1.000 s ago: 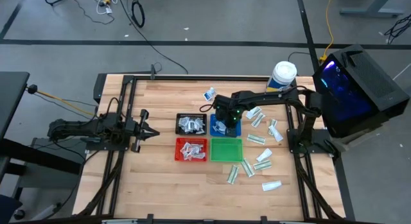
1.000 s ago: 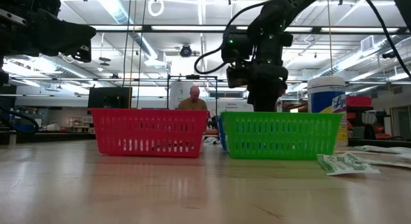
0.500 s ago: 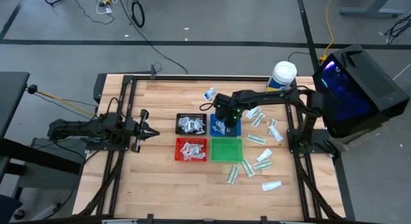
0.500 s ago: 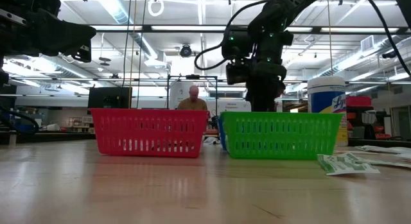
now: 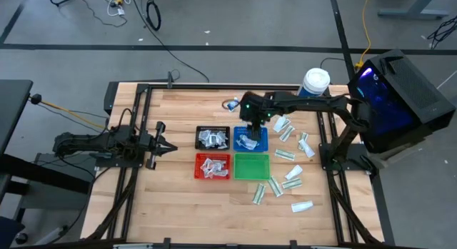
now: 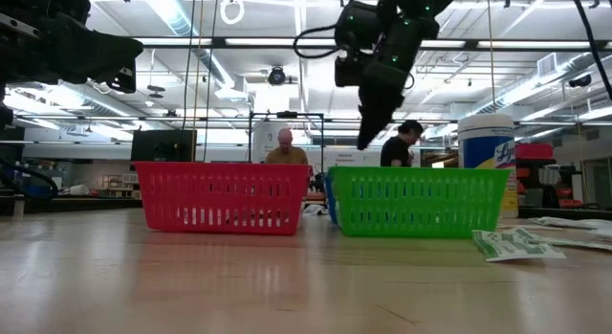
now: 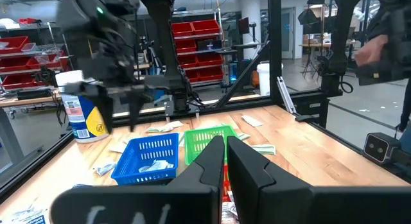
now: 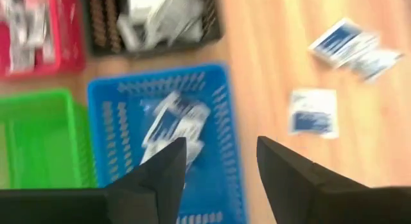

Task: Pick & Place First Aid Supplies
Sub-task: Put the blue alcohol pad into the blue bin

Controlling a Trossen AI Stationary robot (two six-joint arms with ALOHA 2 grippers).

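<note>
My right gripper (image 5: 251,120) (image 8: 221,156) hovers open and empty above the blue tray (image 5: 263,143), fingers slanting down; the left wrist view shows its spread fingers (image 7: 133,115) well over the tray (image 7: 149,158). White packets with blue print (image 8: 172,124) lie on the blue tray's floor. More first aid supplies lie flat on the wood: white-and-green packets (image 5: 285,155) to the right, and blue-printed ones (image 8: 313,112) beyond the tray. My left gripper (image 5: 171,145) (image 7: 225,150) waits shut and level at the table's left.
A black tray (image 5: 213,128) and a red tray (image 5: 213,156) hold packets, and a green tray (image 5: 251,165) stands near the blue one. A white jar (image 5: 315,83) stands at the far right. People show in the room beyond the table (image 6: 289,147).
My right gripper has risen out of the blue tray and drawn toward the table's far edge, tipping less steeply. It now stands well above the trays' rims. The packets stay in the blue tray.
</note>
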